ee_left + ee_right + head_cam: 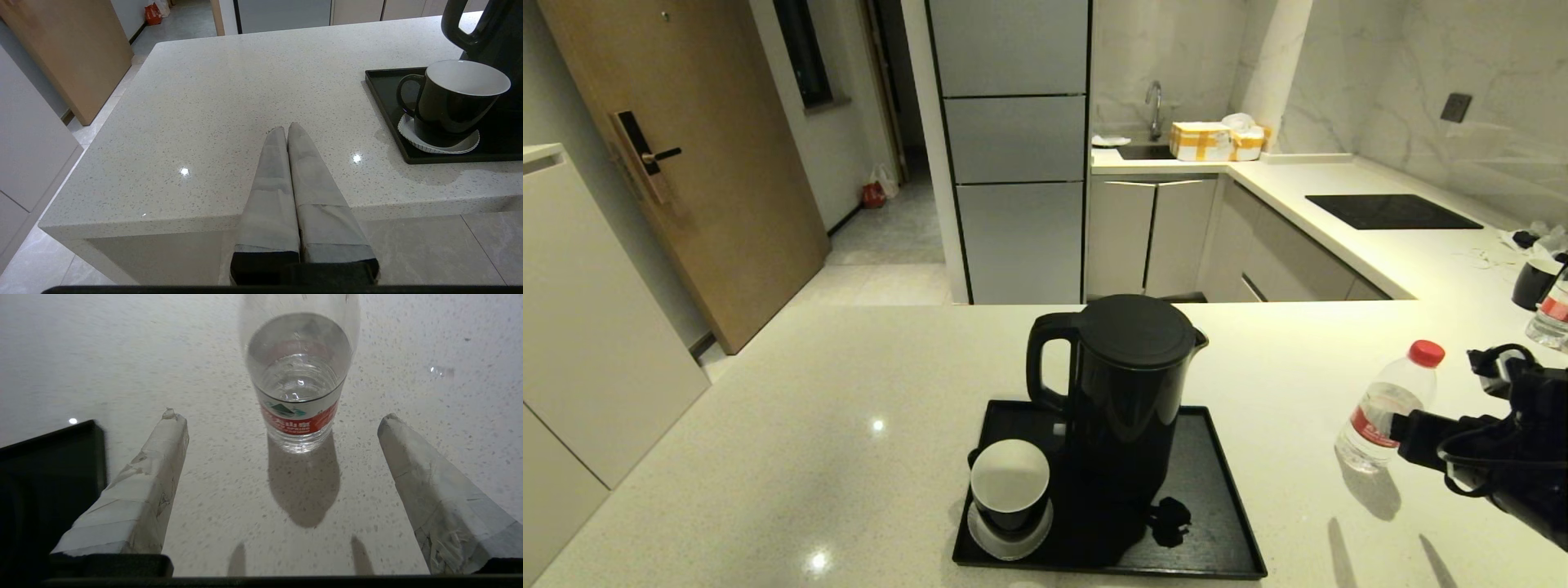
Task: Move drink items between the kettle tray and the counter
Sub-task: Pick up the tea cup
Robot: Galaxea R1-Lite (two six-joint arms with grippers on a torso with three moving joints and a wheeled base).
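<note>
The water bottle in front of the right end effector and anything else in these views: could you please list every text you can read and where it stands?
"SPRING": on the red label of the water bottle, right wrist view.
Chinese characters above it on that label: too blurred to read.
Second bottle's label at the far right of the counter: too small to read.
Kettle, cup, tray: no text visible.

I see the speckled cream surface carrying the black tray at its near edge. The water bottle stands directly on it, towards the right edge.
</note>
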